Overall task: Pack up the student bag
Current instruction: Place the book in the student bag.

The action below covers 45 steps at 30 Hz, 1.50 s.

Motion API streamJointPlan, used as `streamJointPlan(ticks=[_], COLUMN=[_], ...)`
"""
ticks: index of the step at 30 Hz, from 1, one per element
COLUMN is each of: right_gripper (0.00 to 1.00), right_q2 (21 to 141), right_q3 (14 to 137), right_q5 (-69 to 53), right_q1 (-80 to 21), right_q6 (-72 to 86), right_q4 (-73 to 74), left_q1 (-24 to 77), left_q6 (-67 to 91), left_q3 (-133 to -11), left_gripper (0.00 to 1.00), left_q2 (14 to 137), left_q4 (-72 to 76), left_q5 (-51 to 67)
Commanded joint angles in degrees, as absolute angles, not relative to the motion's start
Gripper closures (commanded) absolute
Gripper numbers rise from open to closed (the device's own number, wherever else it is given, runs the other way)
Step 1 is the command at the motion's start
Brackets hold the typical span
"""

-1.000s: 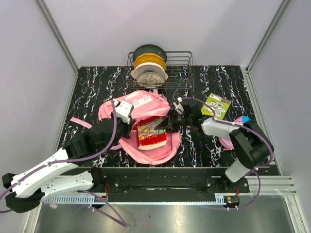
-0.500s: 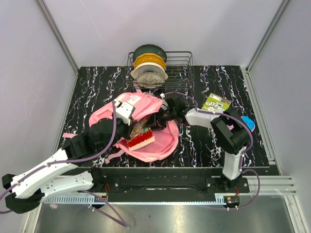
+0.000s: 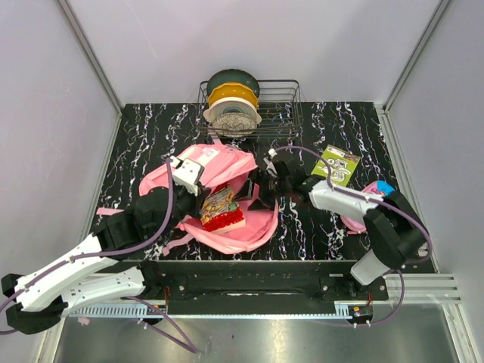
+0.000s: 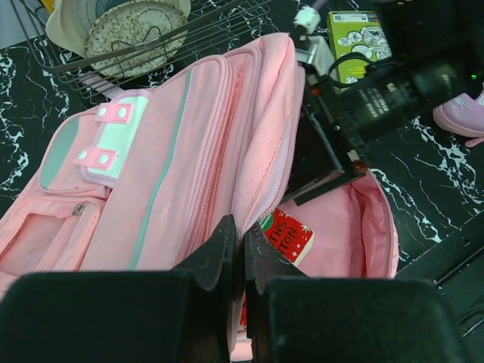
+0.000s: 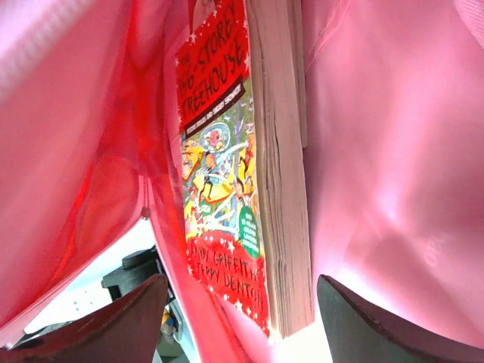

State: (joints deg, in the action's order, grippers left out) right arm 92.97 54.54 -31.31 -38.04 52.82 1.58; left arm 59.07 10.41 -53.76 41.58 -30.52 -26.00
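Your book (image 3: 221,210) now sits deeper inside the bag (image 3: 227,160), which lies open just in front of the basket (image 3: 291,113). Your right gripper (image 3: 259,193), spread wide and empty, is still inside by the book. The left gripper (image 4: 242,236) stays clamped on the bag's rim. One item looks packed.

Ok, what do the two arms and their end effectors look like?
Left arm and right arm: white shells over black joints, a purple cable running along each. Left end effector and right end effector: plain black, two wedge-shaped fingers.
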Motion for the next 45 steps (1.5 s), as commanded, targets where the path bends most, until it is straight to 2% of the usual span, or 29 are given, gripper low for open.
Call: streamJointPlan(ticks=[1,4,10,17,23,28,35,38,39,40,42,44,45], right_gripper=[0.15,0.15,0.16,0.16,0.17,0.17,0.24,0.33,0.42,0.46,0.67,0.71,0.81], right_q2=[86.40,86.84,86.14,78.40,82.35,84.72,89.38,91.40,92.02,92.02,91.76,90.97,89.84], right_q3=[50.45,51.15,45.80,40.69,41.22,40.34,41.39,41.66,41.57,41.57,41.22,41.13,41.39], right_q5=[-25.30,-24.44,-21.63,-4.95,-6.68,-3.08,-5.53,-6.24,-6.07,-6.15,-5.89,-4.84,-4.14], right_q1=[-39.89,-42.36,-44.73,-51.23,-52.99,-54.23,-54.23,-54.23,-54.23,-54.23,-54.32,-54.23,-54.23], right_q6=[59.23,59.59,68.63,75.23,80.41,84.28,84.20,84.20,84.03,84.20,83.59,82.97,81.58], right_q4=[2.47,6.41,3.34,-2.20,-0.96,-2.45,-10.10,-13.44,-15.01,-15.64,-17.39,-17.14,-16.79], left_q1=[58.97,58.89,58.89,58.89,58.89,58.97,58.89,58.89,58.89,58.89,58.89,58.89,58.89], left_q6=[11.69,11.43,12.48,18.89,20.13,19.78,19.34,19.07,18.99,18.98,18.98,18.90,18.81], left_q3=[-54.32,-54.23,-53.79,-52.73,-52.21,-52.73,-52.47,-52.65,-52.65,-52.56,-52.47,-52.30,-52.29], left_gripper=[1.00,1.00,1.00,1.00,1.00,1.00,1.00,1.00,1.00,1.00,1.00,1.00,1.00], left_q2=[39.64,40.16,40.61,41.22,41.75,41.40,40.78,40.69,40.61,40.69,40.52,40.61,40.61], left_q4=[-23.73,-23.38,-22.59,-21.80,-19.42,-19.25,-19.34,-19.34,-19.42,-19.34,-19.42,-19.42,-19.51], left_q5=[-28.74,-28.30,-28.74,-33.93,-33.66,-33.49,-33.84,-33.49,-33.23,-33.31,-33.14,-33.05,-33.05])
